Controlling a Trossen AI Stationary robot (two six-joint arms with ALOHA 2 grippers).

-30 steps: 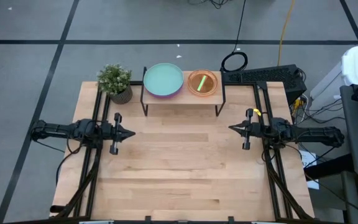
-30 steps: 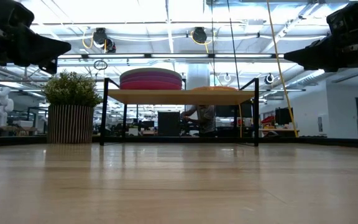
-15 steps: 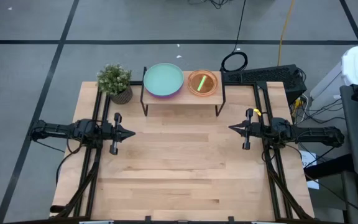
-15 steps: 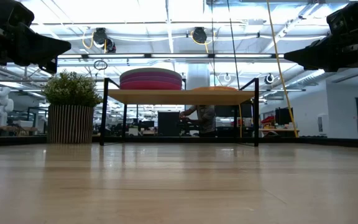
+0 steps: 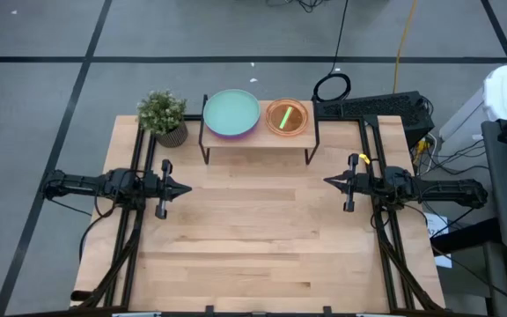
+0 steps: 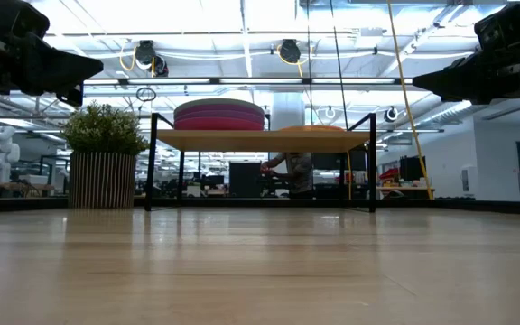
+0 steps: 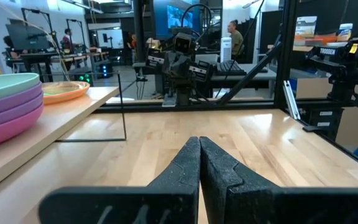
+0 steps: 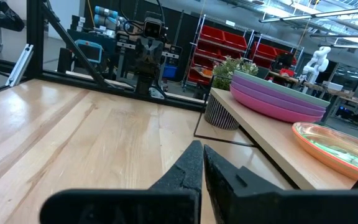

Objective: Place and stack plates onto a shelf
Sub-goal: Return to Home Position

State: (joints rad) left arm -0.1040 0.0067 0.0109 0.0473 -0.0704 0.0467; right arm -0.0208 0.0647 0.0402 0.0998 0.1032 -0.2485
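Nothing is seen to have changed against the earlier frames. Both arms are held level above the bench (image 5: pixel 253 238), pointed at each other. The left gripper (image 5: pixel 188 187) is kept over the bench's left side, fingers pressed together and empty. The right gripper (image 5: pixel 326 182) is kept over the right side, likewise closed on nothing. On the shelf (image 5: pixel 260 136) at the far edge, the larger plates (image 5: pixel 231 113) are stacked on the left half, a pale teal one uppermost. The smaller translucent plates (image 5: pixel 287 117) are stacked on the right half. A potted plant (image 5: pixel 163 116) is stood just left of the shelf.
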